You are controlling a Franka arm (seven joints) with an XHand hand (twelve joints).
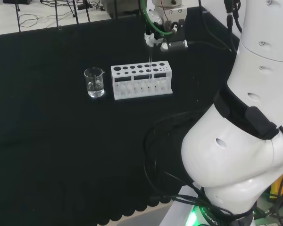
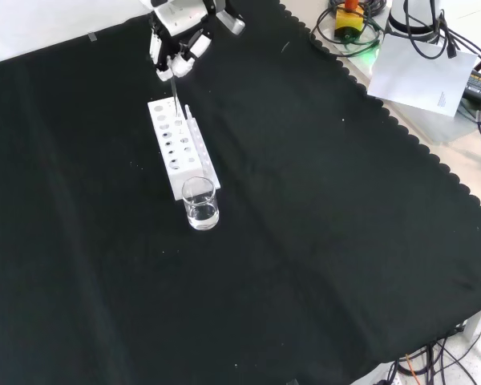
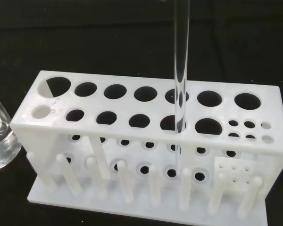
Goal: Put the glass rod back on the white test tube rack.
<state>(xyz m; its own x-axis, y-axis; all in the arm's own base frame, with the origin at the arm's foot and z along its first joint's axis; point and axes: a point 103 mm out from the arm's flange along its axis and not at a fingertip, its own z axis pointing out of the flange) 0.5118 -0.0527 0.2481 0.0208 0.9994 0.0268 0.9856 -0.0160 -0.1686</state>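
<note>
Black cloth covered the bench; white test tube rack sat toward its far edge in head view, w/ a beaker of clear liquid just beside its left end. I had the hand above the rack, fingers pinching the glass rod. Rod hung upright, tip not yet in a hole; I judged it needed lowering straight down. The holes looked empty.

You have a clear glass beaker left of center in the head view, standing on the black cloth with clear liquid in its lower part. In the front view, the beaker sits just above center-left. At that view's upper right, a white paper sheet lies among cables beyond the cloth's scalloped edge.
</note>
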